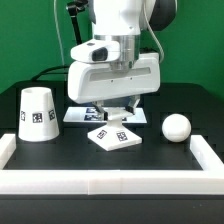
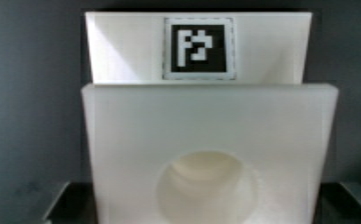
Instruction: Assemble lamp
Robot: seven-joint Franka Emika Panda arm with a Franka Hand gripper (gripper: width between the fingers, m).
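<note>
On the exterior view's left the shade point(image 1: 38, 113) stands well apart, safe from a knock. The likelier slip is mid-table: the base point(image 1: 113, 136) lies turned cornerwise, so a closing grip could twist it. The gripper point(image 1: 112, 113) has just closed on its upright neck and holds it. The bulb point(image 1: 176, 127) rests on the right

The black table point(image 1: 150, 152) carries shade point(image 1: 37, 113), base point(image 1: 113, 136), bulb point(image 1: 176, 126) and, seemingly, the marker board point(image 1: 85, 114).

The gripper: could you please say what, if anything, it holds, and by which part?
It holds the small flat square white plastic base, by its upright neck.
</note>
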